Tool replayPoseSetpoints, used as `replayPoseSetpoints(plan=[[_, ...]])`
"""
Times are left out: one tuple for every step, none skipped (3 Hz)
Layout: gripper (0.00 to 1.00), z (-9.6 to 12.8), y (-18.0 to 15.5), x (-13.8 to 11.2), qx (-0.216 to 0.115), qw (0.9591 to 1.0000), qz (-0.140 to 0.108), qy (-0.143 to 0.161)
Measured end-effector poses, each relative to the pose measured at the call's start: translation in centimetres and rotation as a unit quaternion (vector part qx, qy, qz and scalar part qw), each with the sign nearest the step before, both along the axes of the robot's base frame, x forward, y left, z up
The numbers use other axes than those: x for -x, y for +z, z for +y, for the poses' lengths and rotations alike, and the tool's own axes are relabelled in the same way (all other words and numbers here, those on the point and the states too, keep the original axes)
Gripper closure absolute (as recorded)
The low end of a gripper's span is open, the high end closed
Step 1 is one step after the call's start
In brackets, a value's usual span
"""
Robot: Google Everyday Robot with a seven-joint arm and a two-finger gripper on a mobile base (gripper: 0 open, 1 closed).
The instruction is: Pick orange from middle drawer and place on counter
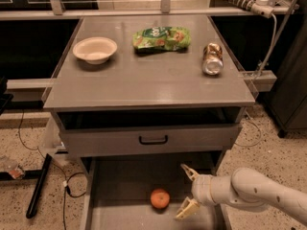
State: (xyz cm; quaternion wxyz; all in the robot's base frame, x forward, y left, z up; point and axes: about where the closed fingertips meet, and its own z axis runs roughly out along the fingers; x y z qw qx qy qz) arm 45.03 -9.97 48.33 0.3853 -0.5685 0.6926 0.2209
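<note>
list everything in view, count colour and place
orange: 1, orange, on drawer floor
drawer: 1, grey, open, bottom
counter: 1, grey, cabinet top
bowl: 1, white, counter back left
bag: 1, green, counter back middle
can: 1, silver, counter right, on its side
drawer front: 1, grey, black handle, under counter
end effector: 1, pale, open, over drawer right of orange
arm: 1, white, lower right
</note>
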Motion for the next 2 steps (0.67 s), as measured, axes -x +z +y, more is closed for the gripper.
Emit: replayPoseSetpoints(plan=[[0.00,-0.88,-4.14,-1.53,0.007,0.9996,0.027,-0.002],[0.00,-0.87,-4.15,-1.53,0.007,0.9996,0.027,-0.002]])
